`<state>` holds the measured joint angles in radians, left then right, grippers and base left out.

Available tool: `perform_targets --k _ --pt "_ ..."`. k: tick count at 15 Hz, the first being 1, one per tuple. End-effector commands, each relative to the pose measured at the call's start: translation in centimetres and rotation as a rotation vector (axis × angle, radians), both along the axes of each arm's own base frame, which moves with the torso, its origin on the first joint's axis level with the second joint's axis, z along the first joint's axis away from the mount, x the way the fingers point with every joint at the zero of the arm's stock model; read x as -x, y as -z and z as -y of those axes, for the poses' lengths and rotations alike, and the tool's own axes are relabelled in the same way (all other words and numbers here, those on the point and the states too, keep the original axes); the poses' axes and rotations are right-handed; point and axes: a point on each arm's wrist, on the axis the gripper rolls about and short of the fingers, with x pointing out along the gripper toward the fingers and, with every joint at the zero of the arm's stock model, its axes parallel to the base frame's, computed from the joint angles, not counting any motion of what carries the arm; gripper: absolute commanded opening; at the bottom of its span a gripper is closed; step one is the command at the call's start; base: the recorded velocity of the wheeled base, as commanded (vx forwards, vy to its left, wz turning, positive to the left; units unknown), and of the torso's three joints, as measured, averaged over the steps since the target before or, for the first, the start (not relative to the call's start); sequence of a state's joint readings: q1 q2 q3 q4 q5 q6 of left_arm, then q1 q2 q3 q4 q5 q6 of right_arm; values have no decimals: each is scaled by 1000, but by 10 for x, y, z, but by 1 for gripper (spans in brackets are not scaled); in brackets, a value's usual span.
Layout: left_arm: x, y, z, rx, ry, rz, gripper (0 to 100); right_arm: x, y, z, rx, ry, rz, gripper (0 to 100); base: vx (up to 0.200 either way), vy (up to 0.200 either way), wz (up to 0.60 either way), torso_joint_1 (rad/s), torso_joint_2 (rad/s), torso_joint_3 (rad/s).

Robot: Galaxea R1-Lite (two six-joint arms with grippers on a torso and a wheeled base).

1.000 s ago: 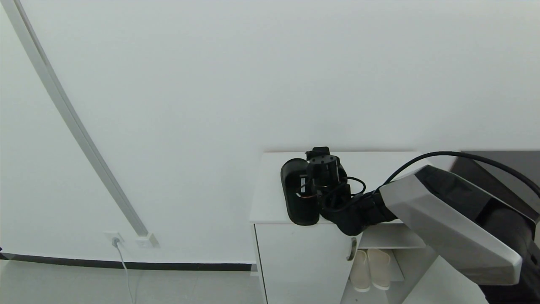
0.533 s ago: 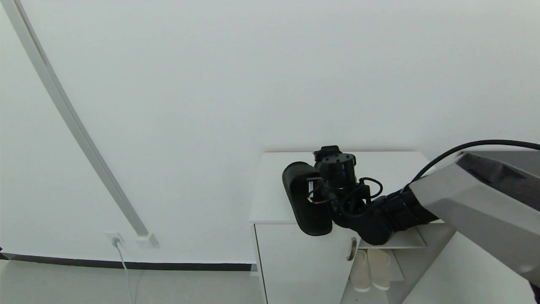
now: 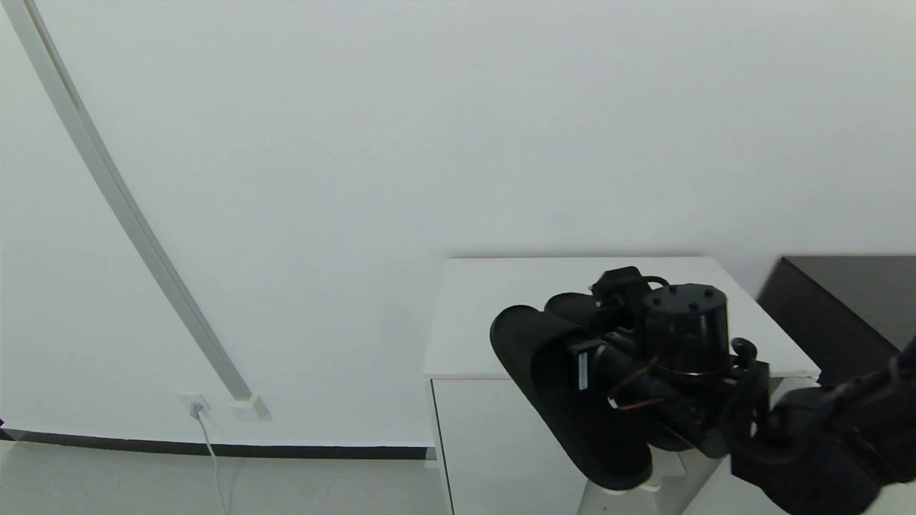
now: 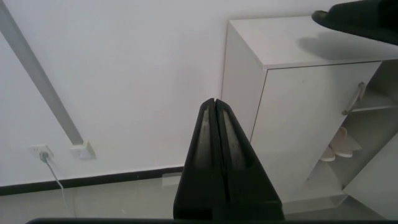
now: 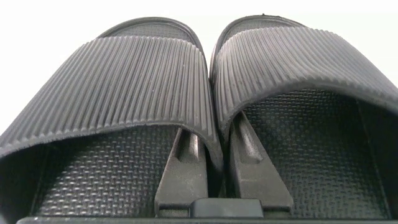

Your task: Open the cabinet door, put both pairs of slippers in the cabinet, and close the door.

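From where I stand, the right gripper [image 3: 583, 361] is clamped on the pair of black slippers [image 3: 572, 422]. It holds them side by side in the air, tilted, at the front edge of the white cabinet [image 3: 501, 300], level with its top. In the right wrist view, its fingers [image 5: 186, 168] reach in under the two ribbed straps and pinch the inner sides of the slippers together.

The left gripper [image 4: 216, 143] hangs well off to the cabinet's left with nothing in it, its jaws pressed flat together.

The cabinet door [image 4: 305, 118] on the left side sits flush with the front, and its handle [image 4: 356, 98] is on the edge nearest the shelves. Beside it the shelf compartment stands open, and a pair of pale slippers [image 4: 339, 144] rests on a low shelf inside.

A wall socket [image 3: 192, 408] with a cable plugged in sits low on the wall left of the cabinet. A dark piece of furniture [image 3: 844, 307] stands just to the cabinet's right.
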<state>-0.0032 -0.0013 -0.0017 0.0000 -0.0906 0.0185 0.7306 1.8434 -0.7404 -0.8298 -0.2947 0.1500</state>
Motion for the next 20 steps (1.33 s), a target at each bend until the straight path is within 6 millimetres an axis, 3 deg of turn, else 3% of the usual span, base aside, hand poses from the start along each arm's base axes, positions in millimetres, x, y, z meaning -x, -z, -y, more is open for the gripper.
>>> perform_targets --k 1,11,20 --pt "0 0 0 0 0 -1 0 49 -24 17 -23 -132 23 0 0 0 0 0 0 0" --pt "0 0 0 0 1 -1 0 55 -16 12 -3 -161 -2 0 0 0 0 0 0 0" --pt "0 0 0 2 0 -2 0 57 -14 10 3 -170 -7 0 -200 0 0 5 4 3"
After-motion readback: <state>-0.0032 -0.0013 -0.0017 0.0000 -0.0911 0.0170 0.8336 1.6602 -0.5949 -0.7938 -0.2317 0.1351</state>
